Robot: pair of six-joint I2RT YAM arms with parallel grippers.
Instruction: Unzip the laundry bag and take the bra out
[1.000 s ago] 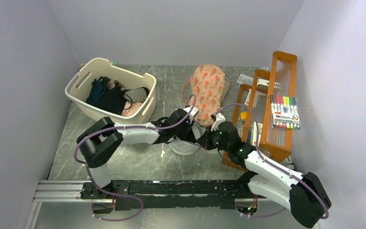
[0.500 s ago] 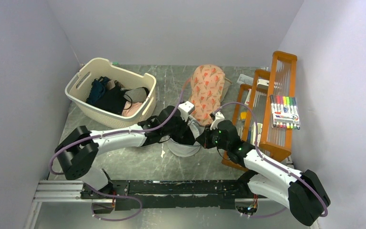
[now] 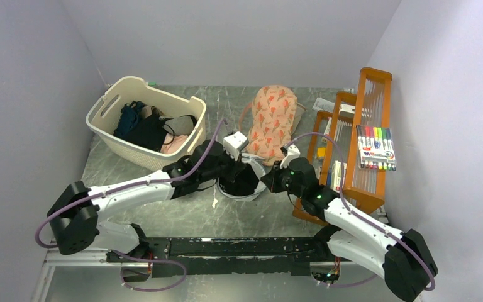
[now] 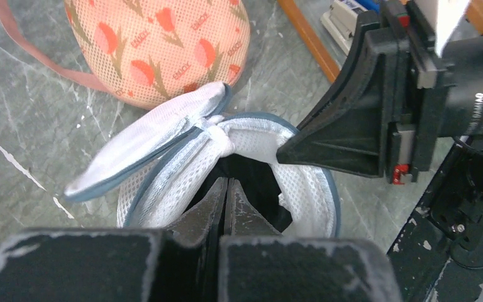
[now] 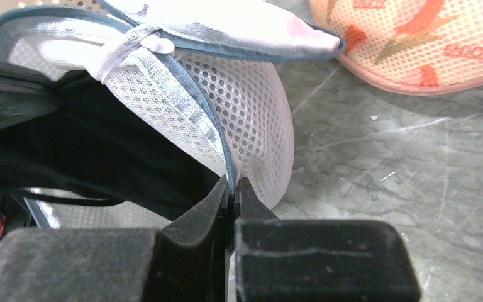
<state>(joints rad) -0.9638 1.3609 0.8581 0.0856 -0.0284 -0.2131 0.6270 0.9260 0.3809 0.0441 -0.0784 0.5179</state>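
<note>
The white mesh laundry bag [image 3: 246, 190] sits on the table centre with its zip open and its lid flap [image 4: 157, 138] folded back. Black fabric, the bra [image 4: 261, 182], fills the opening. My left gripper [image 4: 227, 181] is shut, with its tips pointing down into the opening over the black fabric; I cannot tell whether it pinches any. In the top view the left gripper [image 3: 240, 176] is over the bag. My right gripper [image 5: 233, 181] is shut on the bag's greyish zip rim [image 5: 195, 94] at the bag's right side, and it also shows in the top view [image 3: 266, 181].
A cream slotted basket [image 3: 110, 107] with dark clothes stands back left. An orange patterned mesh pouch [image 3: 273, 119] lies just behind the bag. A wooden rack [image 3: 370, 182] with a pack of markers [image 3: 375, 148] stands close on the right.
My left arm has moved up and its gripper has shut, staying over the bag's mouth. The opening now shows dark. My right gripper has kept hold of the rim.
</note>
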